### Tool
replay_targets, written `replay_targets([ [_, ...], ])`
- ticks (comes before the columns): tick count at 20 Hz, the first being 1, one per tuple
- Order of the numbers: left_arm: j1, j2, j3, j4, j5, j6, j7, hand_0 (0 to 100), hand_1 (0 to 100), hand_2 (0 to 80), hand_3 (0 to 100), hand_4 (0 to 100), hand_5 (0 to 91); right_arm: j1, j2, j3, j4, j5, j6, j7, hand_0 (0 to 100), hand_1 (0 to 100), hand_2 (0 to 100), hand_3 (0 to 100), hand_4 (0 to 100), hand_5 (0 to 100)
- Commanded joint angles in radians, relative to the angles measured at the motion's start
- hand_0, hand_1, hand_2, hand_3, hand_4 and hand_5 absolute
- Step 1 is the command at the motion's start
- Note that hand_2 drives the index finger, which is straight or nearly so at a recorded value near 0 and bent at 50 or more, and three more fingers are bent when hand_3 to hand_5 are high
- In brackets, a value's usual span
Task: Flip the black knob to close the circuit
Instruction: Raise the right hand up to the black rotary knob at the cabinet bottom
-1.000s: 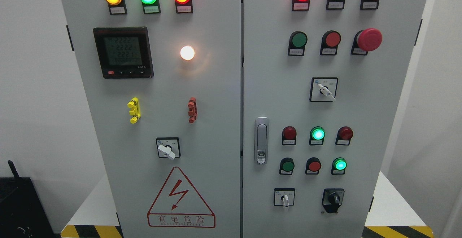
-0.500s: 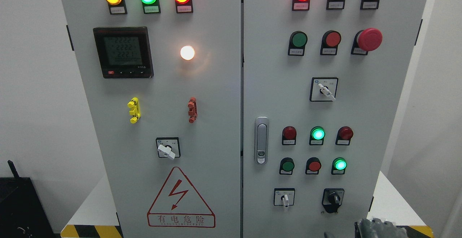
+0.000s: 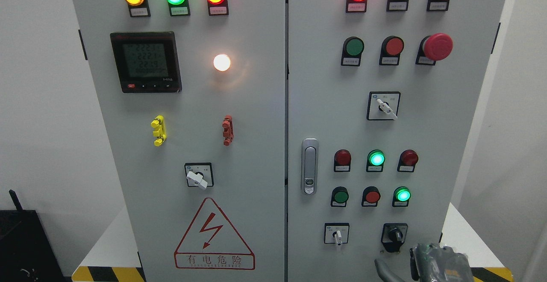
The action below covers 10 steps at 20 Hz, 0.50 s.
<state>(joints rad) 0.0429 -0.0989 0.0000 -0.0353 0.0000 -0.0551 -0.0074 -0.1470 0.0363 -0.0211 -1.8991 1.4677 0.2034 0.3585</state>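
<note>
Right hand (image 3: 433, 262) just below black knob (image 3: 395, 234), apart

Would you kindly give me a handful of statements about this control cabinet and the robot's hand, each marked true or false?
1. The black knob sits at the lower right of the right door. True.
2. The right hand is gripping the black knob. False: it is below the knob, at the picture's bottom edge, not touching it.
3. The round white lamp beside the meter is lit. True.
4. The big red mushroom button is on the left door. False: it is on the right door, upper right.
5. The warning triangle is on the left door, below a white-handled switch. True.
</note>
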Motion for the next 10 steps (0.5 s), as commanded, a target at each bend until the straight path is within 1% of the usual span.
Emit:
replay_targets([
  [1, 0.0, -0.001, 0.011, 0.0, 0.008, 0.0, 0.0, 0, 0, 0.0, 5, 3, 0.0, -0.034, -0.039, -0.007, 0.114, -0.012, 0.014, -0.003, 0, 0, 88, 100, 83, 84],
  [2, 0.0, 0.001, 0.011, 0.0, 0.008, 0.0, 0.0, 0, 0, 0.0, 5, 3, 0.0, -0.036, -0.053, -0.008, 0.118, -0.015, 0.022, -0.004, 0, 0, 88, 100, 83, 84],
  [4, 0.0, -0.001, 0.011, 0.0, 0.008, 0.0, 0.0, 0, 0, 0.0, 5, 2, 0.0, -0.037, -0.058, -0.011, 0.123, -0.017, 0.024, -0.013, 0, 0, 89, 100, 83, 84],
  [7, 0.0, -0.001, 0.011, 0.0, 0.008, 0.0, 0.0, 0, 0, 0.0, 5, 2, 0.0, -0.039, -0.061, -0.049, 0.13, -0.02, 0.022, -0.012, 0, 0, 89, 100, 83, 84],
  [10, 0.0, -0.001, 0.011, 0.0, 0.008, 0.0, 0.0, 0, 0, 0.0, 5, 2, 0.0, -0.039, -0.081, -0.066, 0.135, -0.078, 0.025, -0.013, 0, 0, 89, 100, 83, 84],
])
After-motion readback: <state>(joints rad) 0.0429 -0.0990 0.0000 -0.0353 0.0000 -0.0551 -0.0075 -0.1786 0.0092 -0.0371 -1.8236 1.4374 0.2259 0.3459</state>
